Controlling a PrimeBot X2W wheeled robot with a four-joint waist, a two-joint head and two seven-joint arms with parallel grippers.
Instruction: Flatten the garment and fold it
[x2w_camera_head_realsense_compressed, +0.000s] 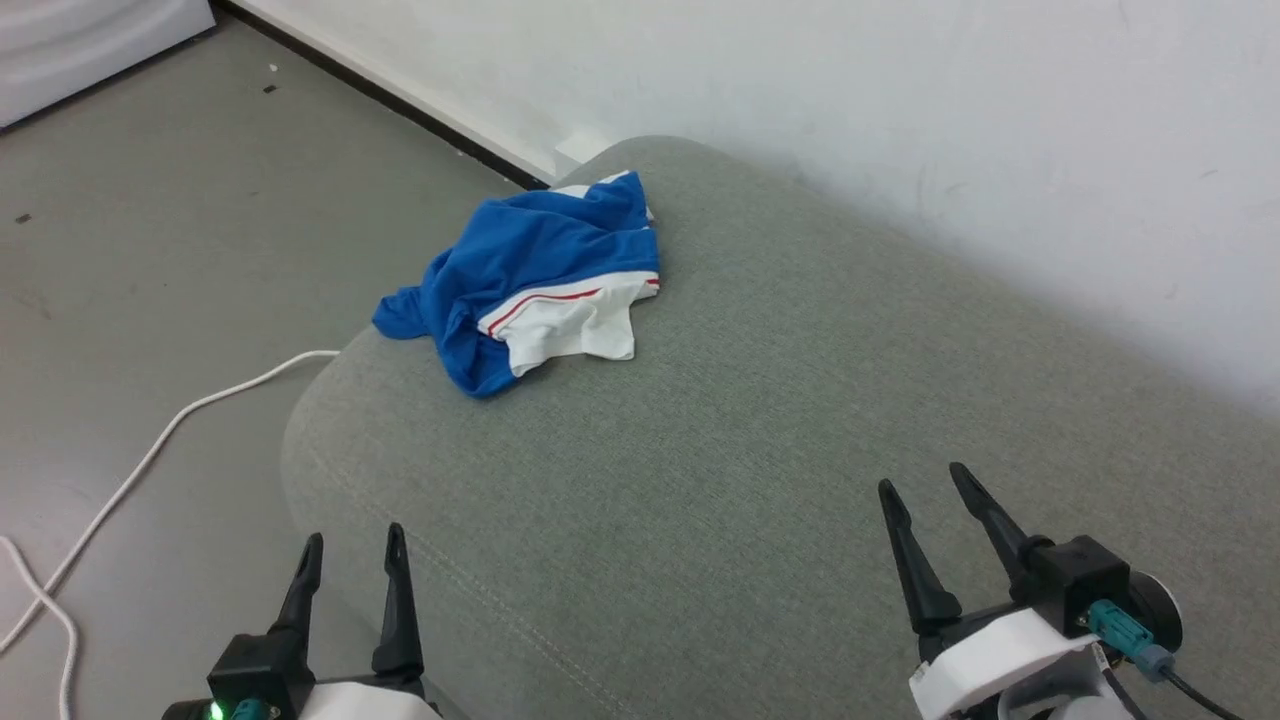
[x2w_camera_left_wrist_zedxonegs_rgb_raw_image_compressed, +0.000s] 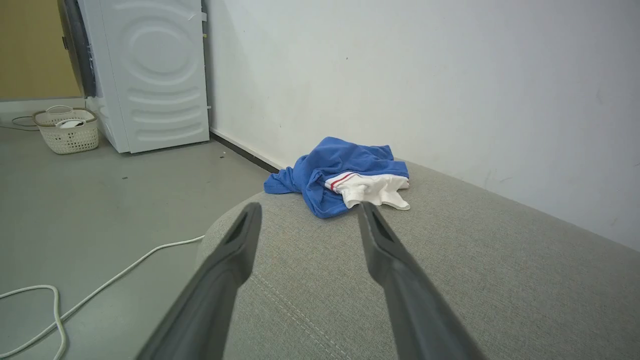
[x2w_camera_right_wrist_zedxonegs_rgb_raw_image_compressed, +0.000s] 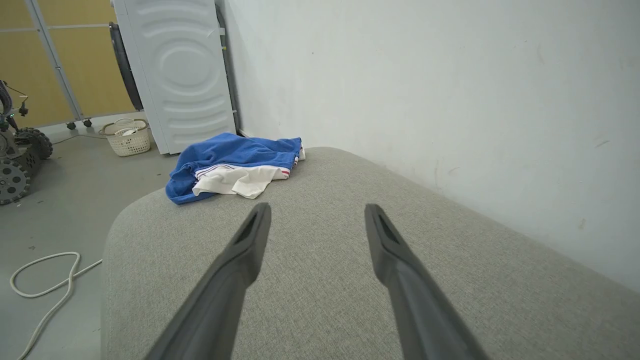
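The garment (x2w_camera_head_realsense_compressed: 530, 275) lies crumpled in a heap at the far left end of a grey cushioned surface (x2w_camera_head_realsense_compressed: 780, 420). It is bright blue with a white sleeve and red-striped trim on top, and its lettering is hidden. It also shows ahead in the left wrist view as the garment (x2w_camera_left_wrist_zedxonegs_rgb_raw_image_compressed: 345, 175) and in the right wrist view as the garment (x2w_camera_right_wrist_zedxonegs_rgb_raw_image_compressed: 235, 162). My left gripper (x2w_camera_head_realsense_compressed: 352, 545) is open at the near left edge of the surface, well short of the heap. My right gripper (x2w_camera_head_realsense_compressed: 925, 485) is open at the near right, empty.
A white cable (x2w_camera_head_realsense_compressed: 150, 450) trails over the grey floor left of the surface. A white wall (x2w_camera_head_realsense_compressed: 900, 120) runs close behind it. A white washing machine (x2w_camera_left_wrist_zedxonegs_rgb_raw_image_compressed: 150, 75) and a woven basket (x2w_camera_left_wrist_zedxonegs_rgb_raw_image_compressed: 67, 130) stand further off; a wheeled machine (x2w_camera_right_wrist_zedxonegs_rgb_raw_image_compressed: 17, 160) is at far left.
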